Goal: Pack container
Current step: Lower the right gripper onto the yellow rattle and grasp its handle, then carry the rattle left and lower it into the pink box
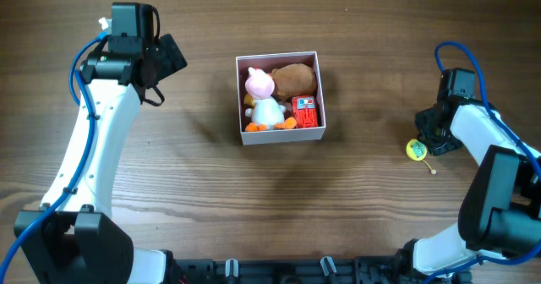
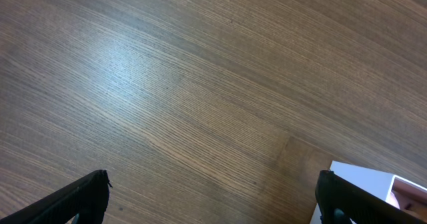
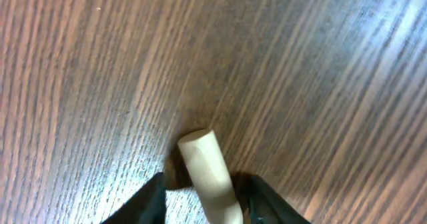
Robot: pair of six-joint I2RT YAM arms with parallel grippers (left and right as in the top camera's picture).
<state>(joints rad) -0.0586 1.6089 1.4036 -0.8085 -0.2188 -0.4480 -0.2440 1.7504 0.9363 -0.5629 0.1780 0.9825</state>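
The container (image 1: 279,57), a white square box with a pink inside, stands mid-table. It holds a white and pink figure (image 1: 264,98), a brown plush (image 1: 296,79) and a red block (image 1: 304,111). Its corner shows in the left wrist view (image 2: 363,179). My left gripper (image 1: 169,57) is open and empty over bare wood (image 2: 212,181), left of the box. A small yellow-green toy (image 1: 416,150) with a cream stick (image 3: 203,167) lies at the right. My right gripper (image 1: 431,138) is low over it. Its jaws (image 3: 208,181) sit narrowly on either side of the stick with small gaps.
The wooden table (image 1: 363,225) spreads all round the box. The right arm's white links (image 1: 499,174) and the left arm's links (image 1: 93,149) reach in from the near edge.
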